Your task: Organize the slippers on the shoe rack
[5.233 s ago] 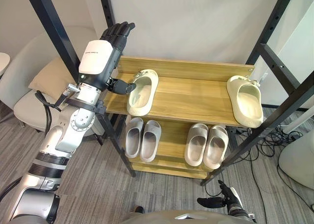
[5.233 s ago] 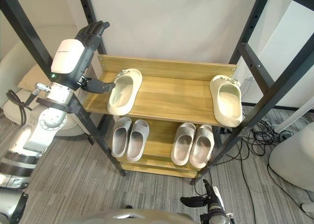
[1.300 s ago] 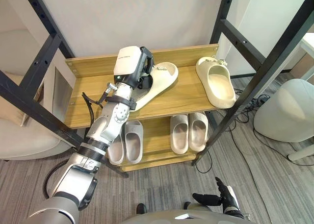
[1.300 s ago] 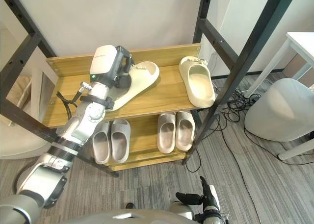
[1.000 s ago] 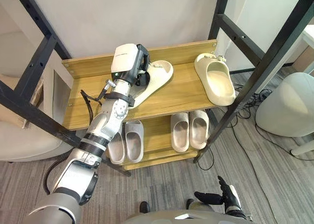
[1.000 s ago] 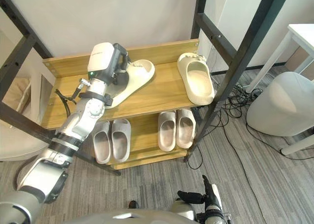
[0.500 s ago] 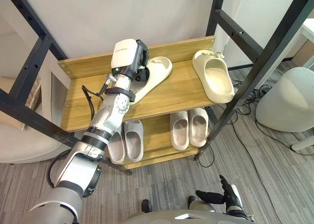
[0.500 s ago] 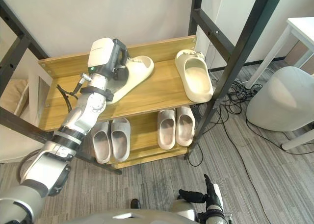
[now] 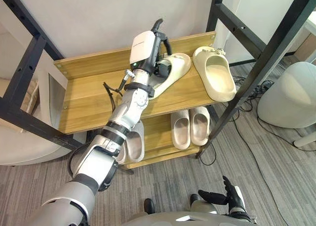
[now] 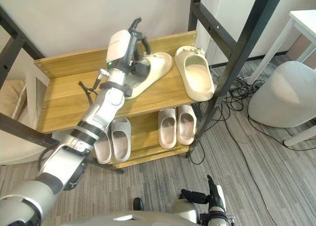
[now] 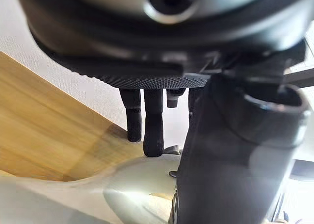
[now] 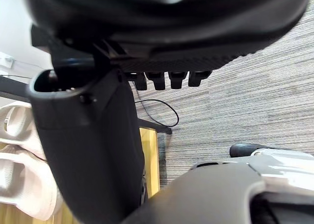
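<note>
Two cream slippers lie on the top shelf (image 9: 89, 95) of the wooden shoe rack. My left hand (image 9: 144, 45) is on the left slipper (image 9: 178, 67). Its thumb reaches into the slipper's opening and its fingers (image 11: 153, 131) press on the slipper's (image 11: 122, 194) upper, pinching it. This slipper lies at an angle, its toe close to the second cream slipper (image 9: 217, 80), which points straight out at the shelf's right end. My right hand (image 9: 224, 196) hangs low above the floor with its fingers (image 12: 162, 79) straight.
Two grey pairs sit on the lower shelf, one at the right (image 9: 190, 129) and one at the left (image 9: 129, 144), partly behind my arm. Black frame posts (image 9: 256, 72) stand around the rack. A white seat (image 9: 291, 97) and floor cables (image 9: 247, 117) lie at the right.
My left hand has gone to the right with the cream slipper, bringing its toe beside the other cream slipper. The camera has shifted too. The right hand stays low.
</note>
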You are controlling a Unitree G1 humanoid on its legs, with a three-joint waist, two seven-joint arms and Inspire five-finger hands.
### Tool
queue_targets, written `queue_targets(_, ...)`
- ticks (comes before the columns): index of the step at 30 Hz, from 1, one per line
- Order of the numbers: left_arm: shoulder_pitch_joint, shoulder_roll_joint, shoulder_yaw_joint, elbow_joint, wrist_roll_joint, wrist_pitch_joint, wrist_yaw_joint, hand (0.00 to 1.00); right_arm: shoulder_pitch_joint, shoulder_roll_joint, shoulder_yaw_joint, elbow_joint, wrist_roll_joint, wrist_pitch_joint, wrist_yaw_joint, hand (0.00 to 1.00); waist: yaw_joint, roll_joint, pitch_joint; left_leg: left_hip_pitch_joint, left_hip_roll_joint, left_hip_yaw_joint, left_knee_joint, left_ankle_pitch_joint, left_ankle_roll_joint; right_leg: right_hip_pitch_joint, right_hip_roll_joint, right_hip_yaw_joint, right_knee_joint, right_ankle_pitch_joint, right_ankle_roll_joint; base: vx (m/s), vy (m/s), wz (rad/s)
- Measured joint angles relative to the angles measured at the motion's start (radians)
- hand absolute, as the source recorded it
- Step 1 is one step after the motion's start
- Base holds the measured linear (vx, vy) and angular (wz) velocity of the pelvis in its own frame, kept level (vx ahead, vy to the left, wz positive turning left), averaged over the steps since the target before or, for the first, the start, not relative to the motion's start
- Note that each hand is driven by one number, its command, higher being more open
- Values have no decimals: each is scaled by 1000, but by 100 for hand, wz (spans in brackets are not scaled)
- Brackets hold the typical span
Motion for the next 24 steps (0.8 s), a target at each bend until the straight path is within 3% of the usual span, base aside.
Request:
queue_targets(16, -8, -14, -15, 0, -34, 3, -4, 100, 0, 3, 0, -2, 1, 5, 1, 100, 2, -7, 4, 13, -1, -13, 1, -2, 3, 0, -4, -12, 41, -30, -2, 2, 1, 2)
queue_targets(24, 1, 17, -21, -1, -24, 1, -16, 100, 0, 0, 10, 0, 1, 5, 1, 100, 4, -10, 6, 17, 1, -21, 11, -2, 2, 14, -3, -23, 39, -28, -4, -8, 0, 1)
